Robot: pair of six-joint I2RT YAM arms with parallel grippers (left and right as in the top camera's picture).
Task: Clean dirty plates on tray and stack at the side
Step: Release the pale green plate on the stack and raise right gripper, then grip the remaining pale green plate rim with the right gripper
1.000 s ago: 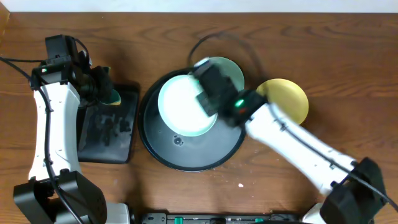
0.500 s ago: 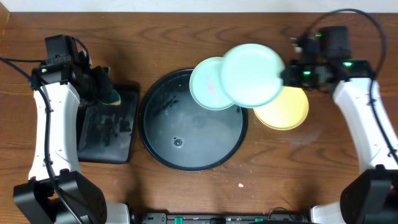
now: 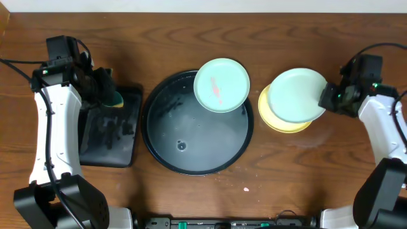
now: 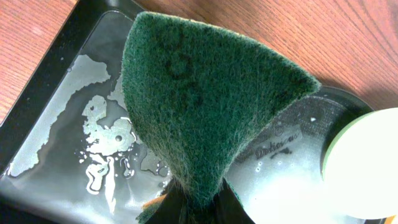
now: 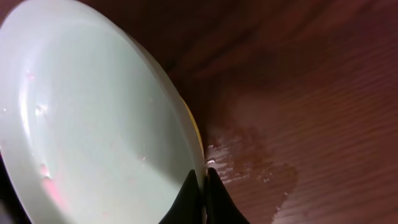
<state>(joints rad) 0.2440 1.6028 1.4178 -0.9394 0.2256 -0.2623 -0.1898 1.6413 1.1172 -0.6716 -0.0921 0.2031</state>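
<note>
Centrally, the round black tray point(image 3: 191, 152) holds a film of water and one smeared plate point(image 3: 221, 84), mint with a red streak, lying across its far right rim. Left of it, the rectangular sponge tray point(image 3: 114, 143) holds only puddles. The left end effector point(image 4: 189, 208) is clamped on a green sponge point(image 4: 199, 106) above that tray. On the surface point(image 3: 286, 184) to the right lies the yellow plate point(image 3: 283, 125), with the held plate point(image 3: 296, 95), also mint, tilted over it. The right end effector point(image 5: 200, 186) is closed tight on this plate's rim. Whether those two plates touch is unclear. Three plates in all: two mint, one yellow. Two trays, one sponge.
</note>
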